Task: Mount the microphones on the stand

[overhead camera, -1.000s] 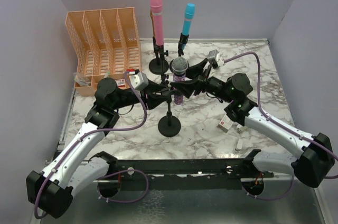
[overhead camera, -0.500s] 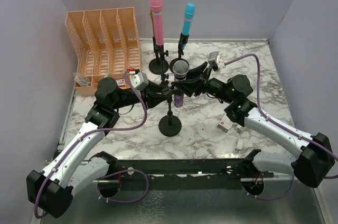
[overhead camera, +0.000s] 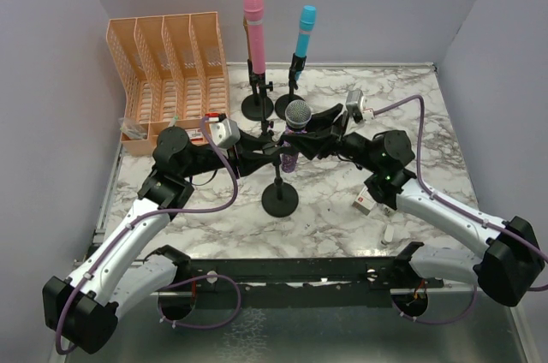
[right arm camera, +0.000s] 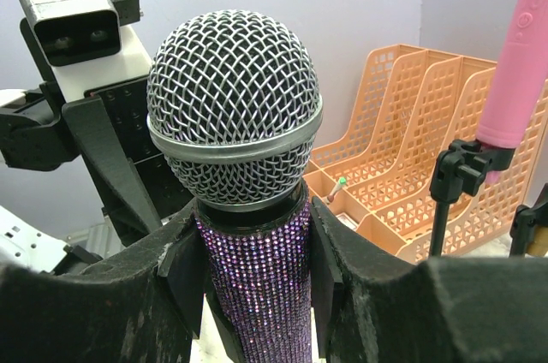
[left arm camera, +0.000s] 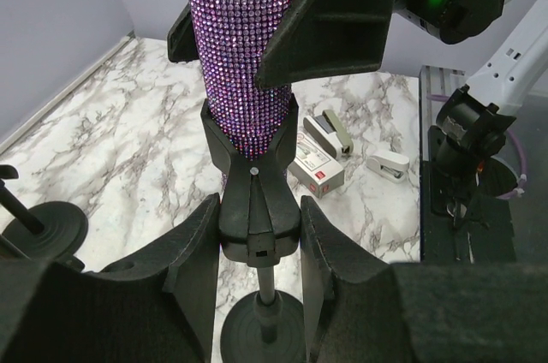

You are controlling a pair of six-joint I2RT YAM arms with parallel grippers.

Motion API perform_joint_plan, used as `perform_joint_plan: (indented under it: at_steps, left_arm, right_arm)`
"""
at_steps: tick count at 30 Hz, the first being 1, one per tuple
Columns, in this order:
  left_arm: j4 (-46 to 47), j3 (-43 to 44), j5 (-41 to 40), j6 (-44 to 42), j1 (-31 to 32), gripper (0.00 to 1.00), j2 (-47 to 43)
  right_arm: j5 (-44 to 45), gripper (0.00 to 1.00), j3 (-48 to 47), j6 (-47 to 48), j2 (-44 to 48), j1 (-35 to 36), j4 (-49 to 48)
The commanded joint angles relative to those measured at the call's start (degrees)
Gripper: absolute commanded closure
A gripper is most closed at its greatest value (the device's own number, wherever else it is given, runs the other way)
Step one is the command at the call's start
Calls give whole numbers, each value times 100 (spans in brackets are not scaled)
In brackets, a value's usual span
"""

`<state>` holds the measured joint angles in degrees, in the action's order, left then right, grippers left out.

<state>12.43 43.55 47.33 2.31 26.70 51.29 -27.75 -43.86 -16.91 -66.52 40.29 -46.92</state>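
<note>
Stands (overhead camera: 280, 200) number three, holding pink microphone (overhead camera: 253, 33), cyan microphone (overhead camera: 305, 33), purple microphone (overhead camera: 297, 113).

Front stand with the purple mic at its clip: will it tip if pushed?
The stand is likely tippy: thin pole, small round base, purple microphone high at its clip. Pole looks rigid, not floppy. Left tool flanking the clip should steady it.

An orange file rack (overhead camera: 171, 72) stands at the desk's (overhead camera: 419, 127) far-left corner; a white-and-red box (overhead camera: 366, 202) lies toward its near-right edge.
</note>
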Motion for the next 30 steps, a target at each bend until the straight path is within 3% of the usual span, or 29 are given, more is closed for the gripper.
perform_joint_plan:
  at_steps: [1,7,14,23,30]
  left_arm:
    - [-3,-67,-69,-94,-33,100,-32]
    - [31,7,-25,-47,-33,100,0]
    - [49,74,103,-16,-33,100,144]
    - [-21,222,188,-3,-33,100,393]
    - [-74,286,262,-15,-24,100,495]
  right_arm:
    - [216,99,-163,-168,376,40,-1095]
    - [522,99,-265,-214,389,47,-718]
    - [588,99,-86,-349,272,46,-960]
    - [-266,99,-256,-164,222,49,-1398]
    - [-232,99,-304,-289,142,40,-1701]
